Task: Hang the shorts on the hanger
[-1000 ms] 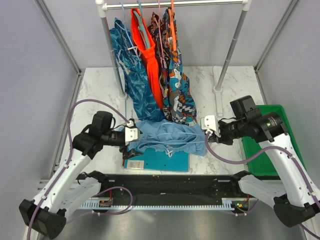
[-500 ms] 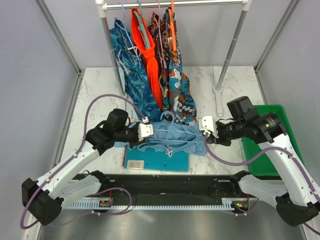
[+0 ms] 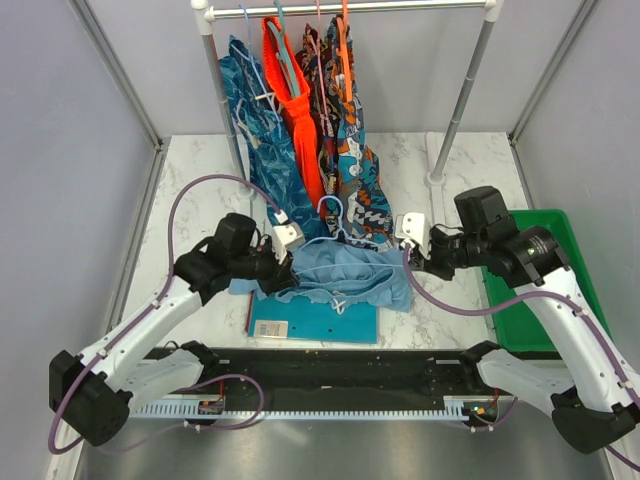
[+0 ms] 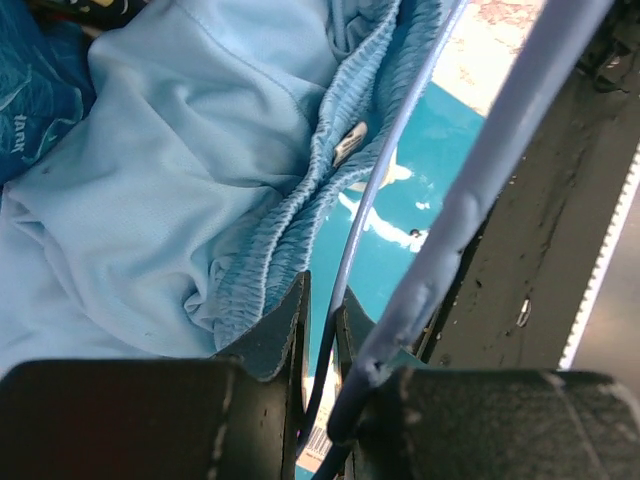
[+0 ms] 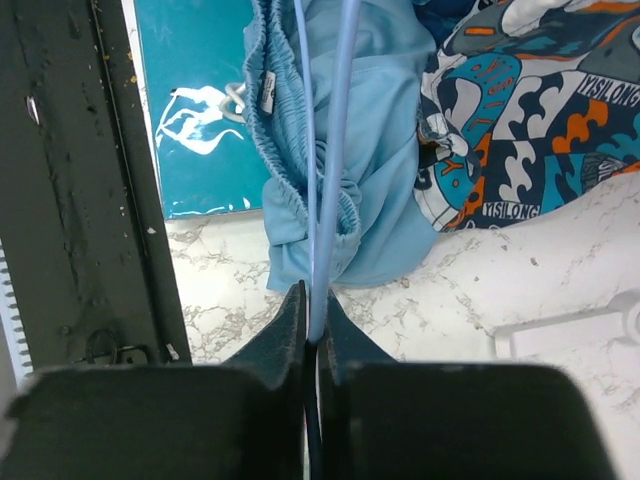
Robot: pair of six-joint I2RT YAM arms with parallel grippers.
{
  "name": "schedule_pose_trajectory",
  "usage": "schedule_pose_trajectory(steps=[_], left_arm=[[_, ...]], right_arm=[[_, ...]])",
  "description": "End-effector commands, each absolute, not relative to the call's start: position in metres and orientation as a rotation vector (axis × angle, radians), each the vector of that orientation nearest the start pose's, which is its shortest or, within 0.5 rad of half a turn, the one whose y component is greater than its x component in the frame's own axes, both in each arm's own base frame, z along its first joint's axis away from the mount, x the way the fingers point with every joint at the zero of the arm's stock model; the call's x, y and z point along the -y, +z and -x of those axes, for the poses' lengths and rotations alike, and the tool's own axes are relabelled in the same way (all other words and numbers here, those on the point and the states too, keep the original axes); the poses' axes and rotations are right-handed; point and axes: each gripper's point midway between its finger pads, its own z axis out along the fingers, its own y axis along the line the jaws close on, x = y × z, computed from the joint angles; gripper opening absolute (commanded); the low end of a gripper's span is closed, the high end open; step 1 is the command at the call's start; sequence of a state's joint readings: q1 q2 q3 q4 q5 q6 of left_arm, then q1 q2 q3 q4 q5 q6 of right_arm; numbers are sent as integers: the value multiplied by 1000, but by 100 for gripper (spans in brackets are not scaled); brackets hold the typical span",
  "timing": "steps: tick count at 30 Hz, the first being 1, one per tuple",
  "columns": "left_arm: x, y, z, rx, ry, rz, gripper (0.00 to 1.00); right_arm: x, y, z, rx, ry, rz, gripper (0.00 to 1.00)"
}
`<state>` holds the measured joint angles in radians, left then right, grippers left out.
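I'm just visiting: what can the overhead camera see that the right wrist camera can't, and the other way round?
Only the overhead view shows both arms, the left claw, the clothes rail with orange shorts hanging from it, and the green bin. Only the right wrist view shows, close up, the right claw pinched shut on the hanger wire, and a white label in the waistband. Both show the light blue shorts, the hanger, the teal board and the marble table.

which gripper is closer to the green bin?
Right. The right gripper is just left of the green bin; the left gripper is farther left, on the far side of the shorts.
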<state>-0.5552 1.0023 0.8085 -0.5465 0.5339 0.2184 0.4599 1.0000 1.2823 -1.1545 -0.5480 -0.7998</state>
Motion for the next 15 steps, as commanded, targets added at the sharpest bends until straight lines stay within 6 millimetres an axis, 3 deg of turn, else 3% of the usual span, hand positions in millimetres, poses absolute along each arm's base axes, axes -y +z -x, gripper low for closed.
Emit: schedule_pose_trajectory(steps=[1,3,4,5,8,15], left_arm=[[215,205,-204,-2024,-889,-841,2],[220,215,-195,-1855,-854,-1049,2],[220,219,-192,-1799,-818,-1110,2],[220,219,-190,-1717,-761,-1218,2],[215,214,-191,-1679,-687,-1309,2],[220,204,-186,-1601,-609,-1494,2]], right_arm=[[-162,262,-160,-1740,564,1562,25],[-163,263,-160,-1747,585,1582,60],[-166,266,-158,-1737,606,1587,93],[-168,274,-159,-1714,612,1583,98],[-181,294,-163,-1660,669,1560,98],[-218,317,-176,-1676,852,1485,98]])
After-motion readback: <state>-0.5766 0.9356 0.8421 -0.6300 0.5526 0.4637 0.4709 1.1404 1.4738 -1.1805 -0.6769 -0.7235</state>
